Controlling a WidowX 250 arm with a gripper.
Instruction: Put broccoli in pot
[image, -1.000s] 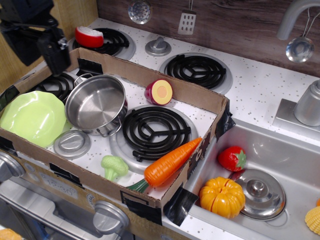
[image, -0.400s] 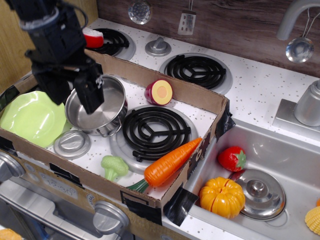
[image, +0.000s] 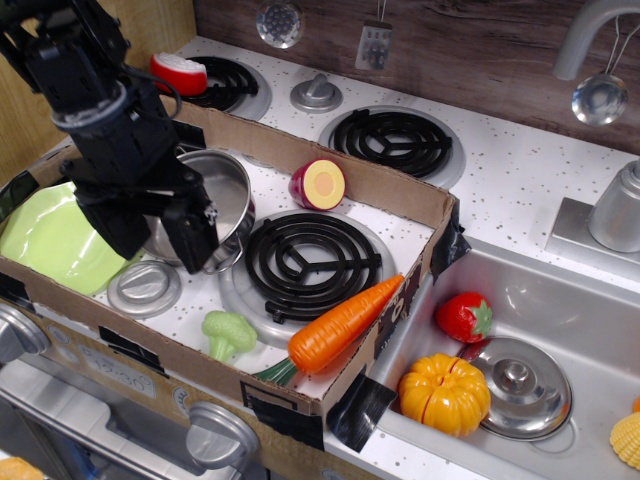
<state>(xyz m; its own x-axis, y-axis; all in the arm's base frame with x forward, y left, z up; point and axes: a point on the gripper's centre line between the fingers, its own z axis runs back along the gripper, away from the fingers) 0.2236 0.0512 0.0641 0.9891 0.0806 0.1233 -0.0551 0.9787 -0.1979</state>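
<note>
The pale-green broccoli (image: 227, 332) lies on the speckled stove top near the front wall of the cardboard box, left of the carrot. The shiny steel pot (image: 222, 196) stands behind it, left of the front burner, and my arm covers much of it. My black gripper (image: 158, 238) hangs open and empty over the pot's near-left side, above and to the left of the broccoli, with its two fingers pointing down.
An orange carrot (image: 343, 321) lies right of the broccoli. A gray stove knob and a light green plate (image: 50, 238) sit at the left. A halved purple onion (image: 318, 184) is by the box's back wall (image: 390, 185). The sink (image: 560, 300) holds a pumpkin, a strawberry and a lid.
My arm has come from the back left corner forward and down, and now covers the pot's left side. The broccoli, pot and other things have not moved.
</note>
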